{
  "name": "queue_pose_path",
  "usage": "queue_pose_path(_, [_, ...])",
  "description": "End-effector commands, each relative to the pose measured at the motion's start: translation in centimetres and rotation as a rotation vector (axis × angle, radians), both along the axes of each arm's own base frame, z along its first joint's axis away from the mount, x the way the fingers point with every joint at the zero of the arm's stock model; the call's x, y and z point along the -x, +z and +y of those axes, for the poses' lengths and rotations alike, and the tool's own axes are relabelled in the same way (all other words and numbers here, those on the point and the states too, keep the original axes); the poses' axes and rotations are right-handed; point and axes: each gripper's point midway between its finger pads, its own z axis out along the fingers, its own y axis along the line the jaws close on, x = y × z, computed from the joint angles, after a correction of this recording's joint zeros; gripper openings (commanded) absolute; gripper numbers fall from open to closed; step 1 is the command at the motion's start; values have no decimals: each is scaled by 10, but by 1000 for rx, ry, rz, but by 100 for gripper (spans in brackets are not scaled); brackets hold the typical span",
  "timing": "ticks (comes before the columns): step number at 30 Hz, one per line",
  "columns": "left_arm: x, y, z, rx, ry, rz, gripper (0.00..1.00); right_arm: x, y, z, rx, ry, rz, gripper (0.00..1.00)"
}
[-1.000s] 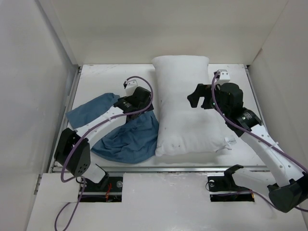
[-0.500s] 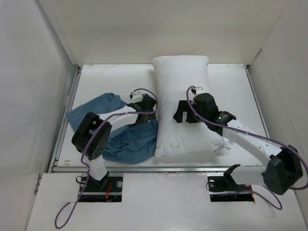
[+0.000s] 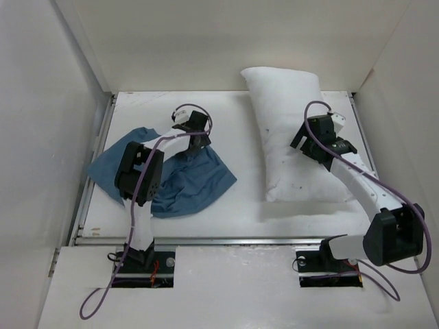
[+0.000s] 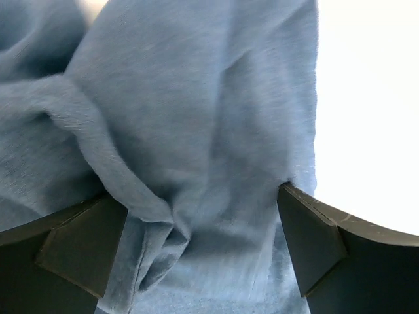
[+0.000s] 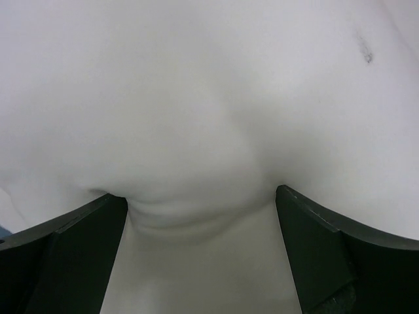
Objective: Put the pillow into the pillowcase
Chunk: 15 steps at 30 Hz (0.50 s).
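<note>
- The pillow (image 3: 291, 116) is lying on the right side of the worktop (image 3: 147, 110), with its far end reaching up against the back wall (image 3: 226, 48). None of it is sitting inside the pillowcase yet.
- The pillowcase (image 3: 199, 185) is lying crumpled on the left side of the worktop, closer to the near edge. It is well apart from the pillow, with bare worktop showing between the two.
- Your left gripper (image 4: 201, 199) is hanging at the pillowcase's far edge with its jaws standing wide apart. A bunched fold of blue cloth is sitting between them, but nothing is being pinched.
- Your right gripper (image 5: 201, 196) is pressing into the middle part of the pillow with its jaws spread wide. White fabric is bulging up between them, and they are not clamping any of it.
- You are not getting a view of the pillowcase's mouth from any camera, so I cannot tell where it is lying or whether it is gaping.
- As I judge it, you are standing at the very start, with no part of the insertion done. You are still facing every step: gripping the mouth, holding it open, bringing the pillow across, feeding it in, and drawing the cloth over it.
</note>
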Motion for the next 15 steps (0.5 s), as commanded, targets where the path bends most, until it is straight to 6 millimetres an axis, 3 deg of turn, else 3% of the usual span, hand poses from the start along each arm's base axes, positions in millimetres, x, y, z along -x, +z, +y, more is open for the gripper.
queue_pose_path(1, [-46, 39, 2, -1, -16, -94, 93, 19, 14, -42, 162, -107, 91, 99])
queue_pose_path(2, [-59, 59, -3, 10, -31, -151, 93, 14, 31, -32, 150, -42, 38, 99])
queue_pose_path(3, [-62, 71, -10, -2, -76, -179, 94, 12, 42, -10, 110, 47, -2, 99])
queue_pose_path(6, [-75, 122, -28, 13, -148, -301, 100, 13, 89, 16, 85, 144, -175, 99])
queue_pose_path(9, [-74, 161, -46, 61, -225, -369, 100, 7, 130, 9, 100, 79, -310, 99])
queue_pose_path(10, [-68, 171, -48, 80, -253, -381, 100, -4, 144, -9, 136, -6, -331, 99])
queue_pose_path(11, [-67, 171, -48, 73, -261, -380, 100, -6, 163, -9, 124, -12, -372, 99])
queue_pose_path(12, [-61, 189, -50, 87, -268, -417, 100, -23, 158, -11, 139, -32, -346, 99])
queue_pose_path(14, [-49, 185, -44, 87, -268, -418, 100, -42, 160, -23, 157, -80, -305, 99])
queue_pose_path(15, [-40, 200, -40, 95, -267, -444, 100, -53, 186, -24, 152, -115, -345, 99])
